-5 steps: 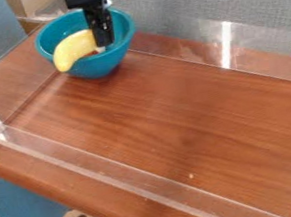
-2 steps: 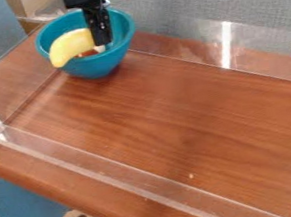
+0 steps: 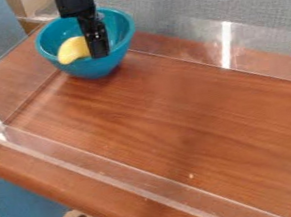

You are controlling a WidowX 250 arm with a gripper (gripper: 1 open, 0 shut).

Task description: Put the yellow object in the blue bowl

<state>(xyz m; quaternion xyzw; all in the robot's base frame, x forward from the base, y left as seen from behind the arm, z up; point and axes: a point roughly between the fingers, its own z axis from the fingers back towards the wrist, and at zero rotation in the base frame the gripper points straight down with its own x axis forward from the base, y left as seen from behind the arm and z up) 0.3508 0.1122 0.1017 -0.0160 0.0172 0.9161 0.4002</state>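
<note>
The yellow object point(image 3: 73, 51) is a small banana-shaped toy lying inside the blue bowl point(image 3: 104, 66), against its left inner side. The bowl stands at the far left corner of the wooden table. My gripper point(image 3: 87, 39) hangs straight down over the bowl's middle, open. One dark finger point(image 3: 94, 31) is in front of the banana's right part and hides it, with its tip over the bowl's near rim. The other finger is hard to make out.
The brown wooden tabletop point(image 3: 177, 116) is ringed by a low clear plastic wall point(image 3: 233, 36). Its near rail runs along the front-left edge point(image 3: 76, 170). A grey backdrop stands behind the bowl.
The banana has left the fingers and dropped from its tilted, raised pose to rest low in the bowl. The gripper has opened, and its body now shows a little further left.
</note>
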